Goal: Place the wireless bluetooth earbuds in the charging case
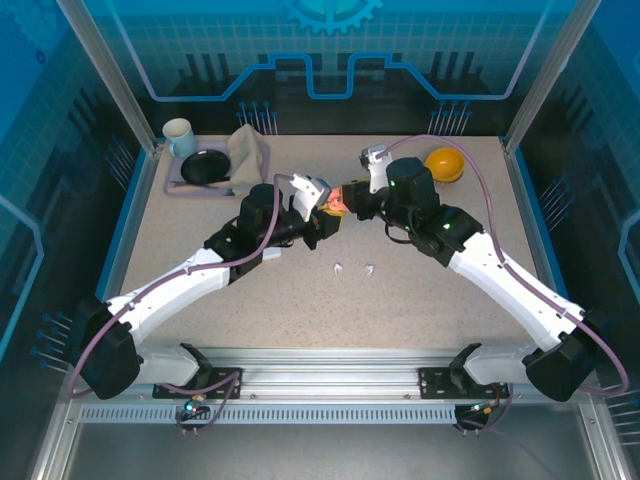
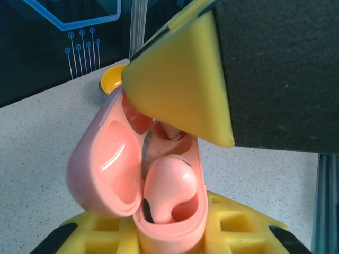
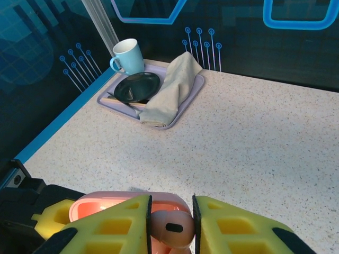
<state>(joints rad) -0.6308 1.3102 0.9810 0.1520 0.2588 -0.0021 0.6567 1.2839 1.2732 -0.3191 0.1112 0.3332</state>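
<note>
We see the speckled beige table (image 1: 300, 310) carrying everything. The white-and-black left arm (image 1: 190, 275) reaches in from 7 o'clock and the matching right arm (image 1: 500, 270) from 5 o'clock, and their wrists meet just past the table's middle. At 10 o'clock in the top view lies a lavender rectangular tray (image 1: 170, 188). It holds a folded beige cloth (image 1: 250, 150), a round black plate (image 1: 205, 167) and a pale blue mug (image 1: 180, 137) standing upright at its far corner. At 1 o'clock a yellow-orange rounded bowl (image 1: 444, 164) sits on the table, well apart from the tray. The salmon-pink pebble-shaped charging case (image 2: 106, 164) is where the wrists meet. The left jaws, padded in yellow, are pinching its lower body, and its lid hangs open toward 9 o'clock in the left wrist view. Inside, one salmon-pink stemmed earbud (image 2: 167, 185) lies in the near well. The right jaws are closed on a second salmon-pink earbud (image 3: 170, 227), held between their yellow pads directly over the open case; whether it touches the case we cannot tell. A white stemmed earbud (image 1: 338, 268) and another white earbud (image 1: 369, 268) lie loose on the table at 6 o'clock of the case, near each other but apart.
</note>
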